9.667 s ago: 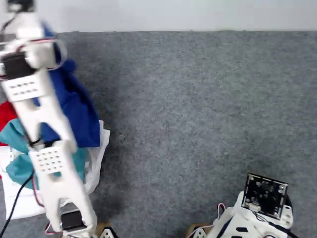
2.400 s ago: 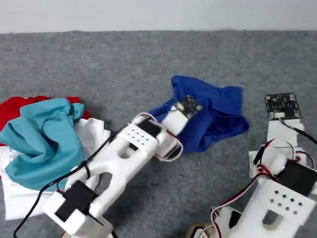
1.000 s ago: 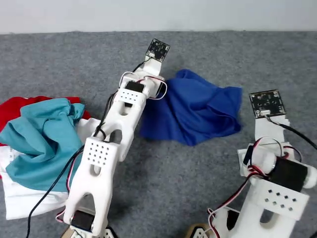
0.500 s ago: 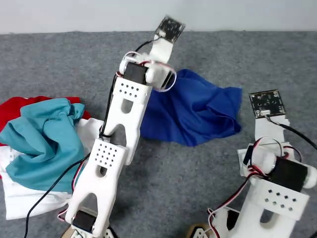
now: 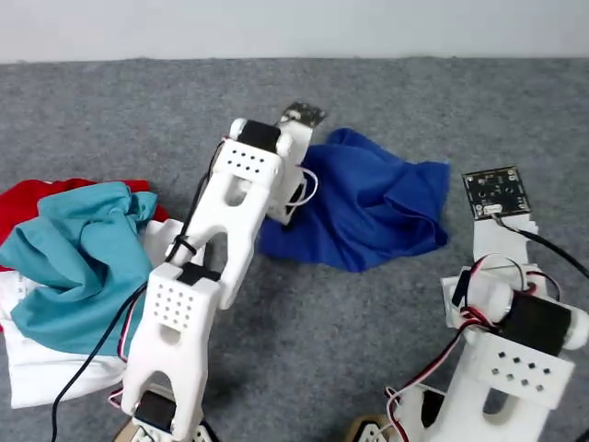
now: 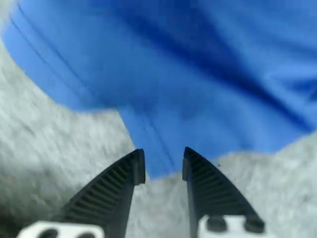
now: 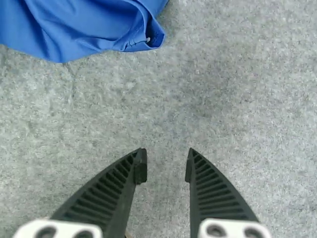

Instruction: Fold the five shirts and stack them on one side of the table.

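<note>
A crumpled blue shirt point(image 5: 368, 212) lies on the grey table point(image 5: 304, 350) near the middle. The left arm point(image 5: 244, 184) leans over the shirt's left edge. My left gripper point(image 6: 162, 161) is open just above the blue shirt point(image 6: 198, 74), its tips on either side of a hem edge. My right gripper point(image 7: 163, 166) is open over bare grey surface, and a corner of the blue shirt point(image 7: 74, 25) lies a little beyond its tips. The right arm point(image 5: 502, 313) stands at the shirt's right side, apart from it.
At the left edge there is a loose pile: a teal shirt point(image 5: 83, 258) on top, a red shirt point(image 5: 37, 198) behind it and white cloth point(image 5: 46, 368) underneath. A pale wall point(image 5: 294, 28) bounds the far side. Open grey surface lies between the two arms.
Earlier the left arm brought the blue shirt from the pile to the middle. In the last second its wrist rose toward the far edge, then came down over the shirt's left edge. The right arm stayed put.
</note>
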Tool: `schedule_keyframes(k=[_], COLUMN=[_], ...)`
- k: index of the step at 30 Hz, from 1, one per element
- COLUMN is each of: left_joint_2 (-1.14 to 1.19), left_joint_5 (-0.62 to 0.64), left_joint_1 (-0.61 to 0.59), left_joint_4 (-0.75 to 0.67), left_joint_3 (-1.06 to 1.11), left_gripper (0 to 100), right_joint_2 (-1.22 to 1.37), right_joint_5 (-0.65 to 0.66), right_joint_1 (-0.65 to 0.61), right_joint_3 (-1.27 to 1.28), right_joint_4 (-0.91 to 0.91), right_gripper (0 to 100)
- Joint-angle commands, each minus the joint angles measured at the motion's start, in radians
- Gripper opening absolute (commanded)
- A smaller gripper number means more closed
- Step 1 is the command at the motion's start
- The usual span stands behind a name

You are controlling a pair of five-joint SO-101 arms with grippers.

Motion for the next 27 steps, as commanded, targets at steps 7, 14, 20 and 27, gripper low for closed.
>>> schedule_keyframes(k=[7, 14, 20, 27], left_joint_2=[-0.011, 0.071, 0.130, 0.187], left_joint_5=[0.008, 0.008, 0.009, 0.008], left_joint_1=[0.000, 0.008, 0.006, 0.005], left_joint_4=[-0.023, -0.072, -0.078, -0.069], left_joint_3=[0.139, 0.137, 0.025, -0.248], left_gripper=[13, 13, 13, 1], right_joint_2=[-0.015, -0.015, -0.015, -0.015], right_joint_5=[-0.009, -0.009, -0.009, -0.009], right_joint_1=[-0.008, -0.008, -0.008, -0.008], right_joint_3=[-0.005, -0.005, -0.003, -0.003], right_joint_4=[-0.012, -0.012, -0.013, -0.013], right_gripper=[14.4, 14.4, 14.4, 14.4])
